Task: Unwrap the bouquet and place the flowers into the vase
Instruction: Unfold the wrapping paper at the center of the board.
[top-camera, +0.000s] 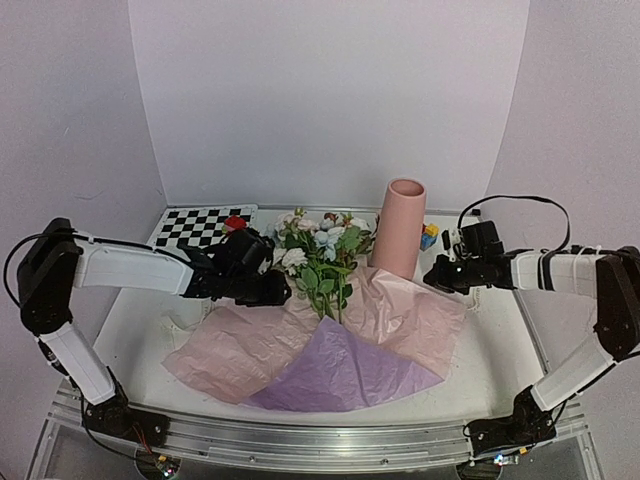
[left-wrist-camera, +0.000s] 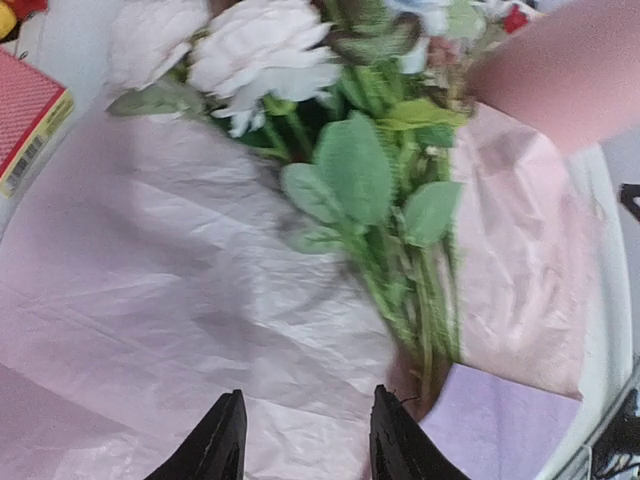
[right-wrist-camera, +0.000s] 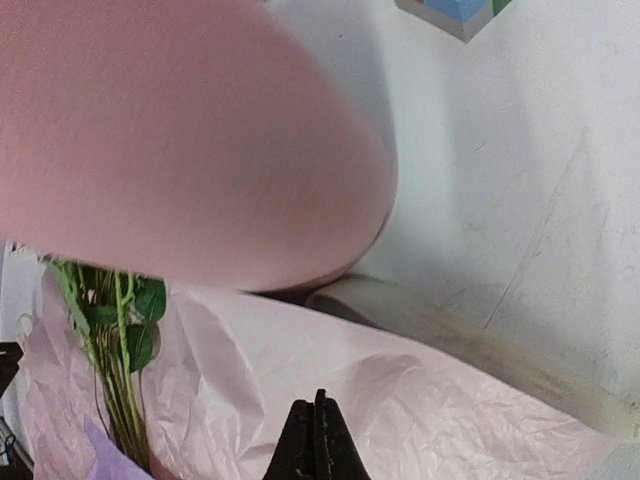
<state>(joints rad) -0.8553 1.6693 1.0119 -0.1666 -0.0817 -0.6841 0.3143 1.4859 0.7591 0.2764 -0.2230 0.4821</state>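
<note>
The bouquet's paper (top-camera: 250, 345) lies unfolded flat on the table, pink with a purple corner (top-camera: 345, 370) at the front. The flowers (top-camera: 320, 250) lie on it, blooms toward the back and green stems (left-wrist-camera: 400, 290) toward the front. The vase (top-camera: 403, 228) stands upright just right of the blooms. My left gripper (left-wrist-camera: 310, 392) is open above the pink sheet (left-wrist-camera: 150, 250), left of the stems, with nothing between its fingers. My right gripper (right-wrist-camera: 317, 400) is shut and empty, low over the paper's right part (right-wrist-camera: 400, 400), close to the vase (right-wrist-camera: 180, 140).
A checkerboard (top-camera: 205, 225) lies at the back left with a small red object (top-camera: 235, 222) on its edge. Toy blocks (top-camera: 430, 236) sit behind the vase on the right. A red box (left-wrist-camera: 25, 115) lies left of the blooms.
</note>
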